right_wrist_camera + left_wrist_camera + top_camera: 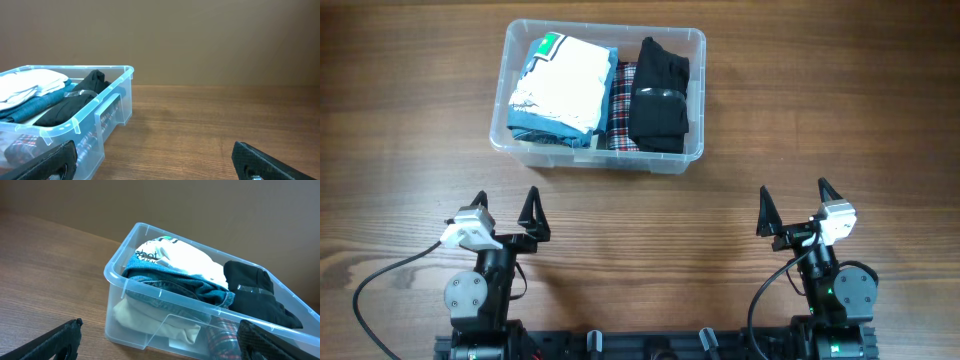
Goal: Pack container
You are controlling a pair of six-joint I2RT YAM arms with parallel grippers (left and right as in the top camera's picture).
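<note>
On the near left, the left gripper (506,205) sits with its fingers spread apart and nothing between them, well apart from the container (605,27). The container stands on the wooden table (420,120) at the far side, a little left of centre.

Inside it, from left to right, are a folded white garment (565,85) lying on blue denim (535,128), a strip of red plaid cloth (623,105), and a black garment (660,95) against the right wall. On the near right, the right gripper (794,200) is likewise spread wide and empty.

No loose clothing shows on the table in any view. The packing therefore looks essentially finished, with both arms idle. No lid is visible, so I cannot tell whether closing is still expected.

The overhead view gives the layout but flattens the stack. Through the clear wall, the left wrist view shows a cream cloth (145,322) at the bottom, under the denim, which the overhead view barely hints at. It also shows the white pile staying below the rim. From the other side, the right wrist view shows the black garment roughly level with the rim and bare table to the container's right.
</note>
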